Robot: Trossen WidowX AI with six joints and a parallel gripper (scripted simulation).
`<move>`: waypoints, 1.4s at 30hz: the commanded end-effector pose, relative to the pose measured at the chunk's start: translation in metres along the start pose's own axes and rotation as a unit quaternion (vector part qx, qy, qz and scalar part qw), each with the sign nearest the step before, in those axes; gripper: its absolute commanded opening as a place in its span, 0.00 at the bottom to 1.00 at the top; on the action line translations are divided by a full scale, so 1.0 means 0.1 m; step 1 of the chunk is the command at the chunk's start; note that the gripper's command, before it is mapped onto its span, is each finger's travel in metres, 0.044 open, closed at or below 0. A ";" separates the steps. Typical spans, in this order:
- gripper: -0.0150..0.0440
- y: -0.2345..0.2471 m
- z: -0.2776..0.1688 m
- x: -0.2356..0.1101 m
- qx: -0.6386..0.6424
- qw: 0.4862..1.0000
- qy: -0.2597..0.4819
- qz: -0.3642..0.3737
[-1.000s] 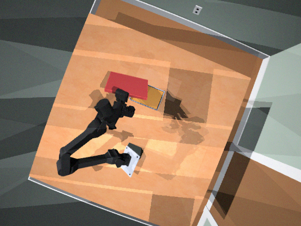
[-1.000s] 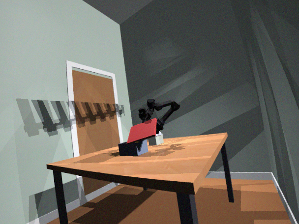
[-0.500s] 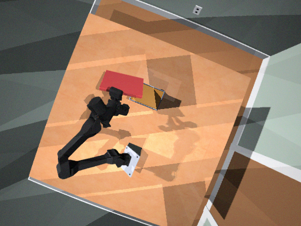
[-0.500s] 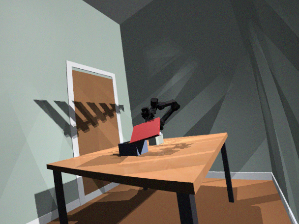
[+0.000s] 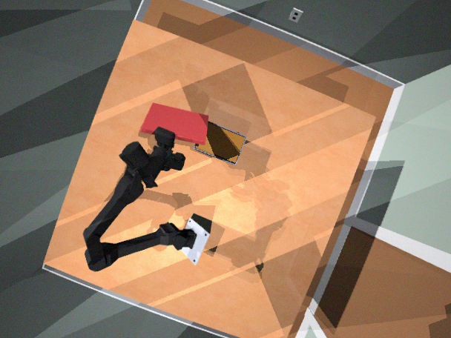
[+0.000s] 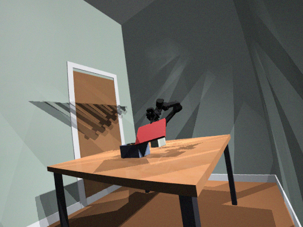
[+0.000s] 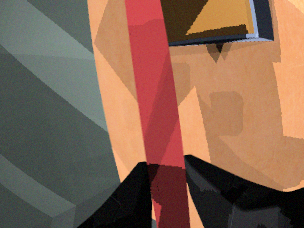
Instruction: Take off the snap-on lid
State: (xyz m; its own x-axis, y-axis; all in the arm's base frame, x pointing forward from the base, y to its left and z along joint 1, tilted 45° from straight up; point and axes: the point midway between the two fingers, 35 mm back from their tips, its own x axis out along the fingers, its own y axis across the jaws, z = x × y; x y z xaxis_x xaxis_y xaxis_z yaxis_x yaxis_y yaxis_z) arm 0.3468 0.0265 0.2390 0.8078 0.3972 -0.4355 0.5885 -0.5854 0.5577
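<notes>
Wooden table (image 5: 297, 193), orange-brown, streaked with pale bands and broad angular shadows. In the exterior view: thin top (image 6: 174, 171) on dark legs (image 6: 60, 199), over a brown floor (image 6: 249, 206) edged with pale skirting.

Room: pale green wall (image 6: 30, 74) at 9 o'clock in the exterior view, dark grey wall (image 6: 224, 74) from 12 to 3 o'clock. White-framed door (image 6: 71, 112) with brown panel in the green wall, crossed by a barred shadow. Top view: small grey outlet plate (image 5: 295, 15) at 12 o'clock, beyond the table edge.

Arm (image 5: 111, 207) black, folded; white base plate (image 5: 198, 244) at about 6 o'clock of table centre. Gripper (image 5: 163, 134) at the near long edge of the lid (image 5: 176, 122), jaws pinching that edge. Wrist view: lid (image 7: 155, 96) seen edge-on as a red strip running from between the dark fingers toward 12 o'clock.

Lid red, flat, rectangular; lifted clear and tilted in the exterior view (image 6: 152, 130), high end toward the gripper (image 6: 152, 119), low end over the box (image 6: 132, 150). From above, lid at 10 o'clock of the box (image 5: 222, 142), covering only its 9 o'clock end.

Box open on the table, near table centre, dark blue outside, amber inside, half in shadow. Wrist view: box (image 7: 214, 2) at 12–1 o'clock, rim bluish.
</notes>
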 end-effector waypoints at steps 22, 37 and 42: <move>0.25 0.01 -0.53 -0.07 -0.001 1.000 0.003 0.009; 0.25 0.00 -0.84 -0.10 -0.001 1.000 0.004 0.010; 0.25 -0.01 -0.89 -0.10 -0.001 1.000 0.004 0.010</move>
State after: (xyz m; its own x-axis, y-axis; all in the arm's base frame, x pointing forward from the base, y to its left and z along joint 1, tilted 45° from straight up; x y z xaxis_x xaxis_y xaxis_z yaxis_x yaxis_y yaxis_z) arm 0.3401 0.0855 0.3021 0.8134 0.4006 -0.4217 0.5813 -0.5847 0.5658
